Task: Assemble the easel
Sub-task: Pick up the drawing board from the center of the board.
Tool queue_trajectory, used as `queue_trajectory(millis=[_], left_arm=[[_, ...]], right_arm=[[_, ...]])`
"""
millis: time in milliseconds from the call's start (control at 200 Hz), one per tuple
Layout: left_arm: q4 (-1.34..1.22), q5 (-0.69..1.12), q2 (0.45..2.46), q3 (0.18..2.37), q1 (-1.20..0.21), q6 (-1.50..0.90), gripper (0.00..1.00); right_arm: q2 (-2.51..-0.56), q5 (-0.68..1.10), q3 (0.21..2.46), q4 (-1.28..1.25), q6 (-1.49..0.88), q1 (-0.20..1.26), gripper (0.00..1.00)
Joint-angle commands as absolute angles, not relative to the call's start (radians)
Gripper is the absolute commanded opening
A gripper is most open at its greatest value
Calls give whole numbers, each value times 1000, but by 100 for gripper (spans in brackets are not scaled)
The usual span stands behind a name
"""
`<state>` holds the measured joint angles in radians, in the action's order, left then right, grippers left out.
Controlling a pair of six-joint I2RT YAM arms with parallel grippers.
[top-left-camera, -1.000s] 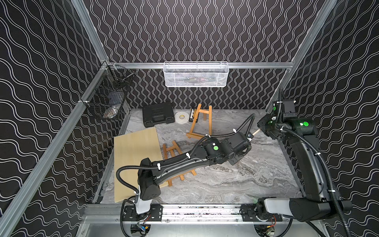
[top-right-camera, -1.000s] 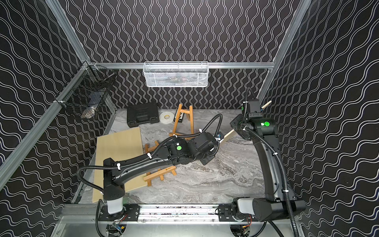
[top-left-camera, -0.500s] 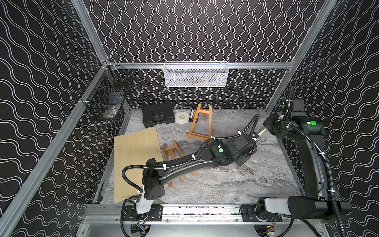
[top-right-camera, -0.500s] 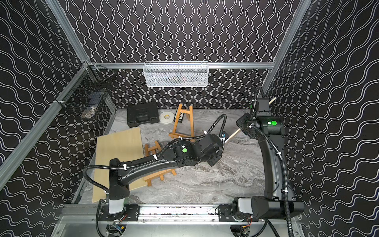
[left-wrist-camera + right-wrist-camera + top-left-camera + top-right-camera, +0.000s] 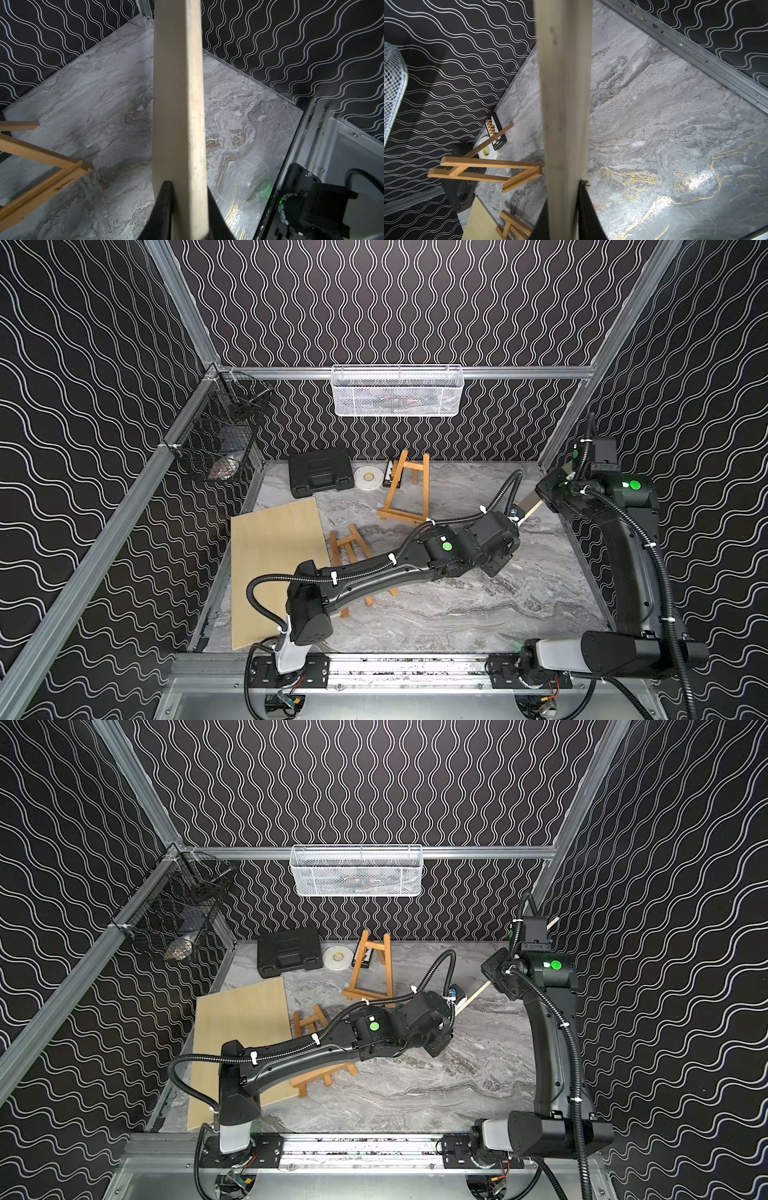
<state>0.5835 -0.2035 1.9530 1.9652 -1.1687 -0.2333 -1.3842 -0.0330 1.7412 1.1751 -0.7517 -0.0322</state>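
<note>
- Black left gripper (image 5: 187, 191): fingers sit narrow on either side of a pale, wide wooden board (image 5: 178, 83). Clamped or only flanking it, I cannot tell from the wrist view.
- Board position: in the air above the grey marble-patterned tabletop (image 5: 457, 614), over its 2 o'clock sector, bridging the two grippers.
- Board long axis in a top view (image 5: 473, 996): runs 8 o'clock to 2 o'clock. The near end is at the left gripper and the far end pokes out past the right wrist.
- Black right gripper (image 5: 564, 197), at 2 o'clock from the left one: jaws closed against the same board, further along it. This reads as a grip.
- Flat-lying orange-brown wooden easel frame (image 5: 349, 547): on the table at 9 o'clock from the left gripper, partly under the left arm (image 5: 374, 572). Its long axis runs roughly 11 to 5 o'clock, narrow end far.
- Upright orange-brown wooden easel (image 5: 405, 489): further back at 10 o'clock, near the rear wall.
- Judgement: the left arm is nearer both frames. The board's near end would have to swing toward 9 o'clock to meet either. Which frame takes it is not evident.
</note>
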Motion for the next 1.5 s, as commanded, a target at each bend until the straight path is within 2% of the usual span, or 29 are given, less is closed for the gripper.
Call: queue_trajectory(millis=[0, 95, 500, 831, 1016, 1321, 1496], left_arm=[[388, 333, 1973, 1965, -1191, -285, 22], [378, 358, 1970, 1952, -1185, -297, 22], [284, 482, 1880, 1839, -1151, -353, 40], [193, 461, 1675, 1627, -1086, -361, 65], [164, 430, 1587, 1522, -1028, -372, 78], [108, 510, 1520, 1438, -999, -381, 93], [151, 424, 1471, 1397, -990, -342, 99]], right_arm=[[-1395, 143, 1749, 1070, -819, -35, 0], [-1396, 130, 1759, 1072, -833, -43, 0], [-1436, 99, 1852, 1106, -838, -58, 0], [-1538, 144, 1999, 1218, -702, -50, 0], [-1602, 48, 2135, 1338, -602, 37, 0], [-1652, 5, 2235, 1403, -561, 38, 0], [-1628, -17, 2208, 1459, -508, 40, 0]])
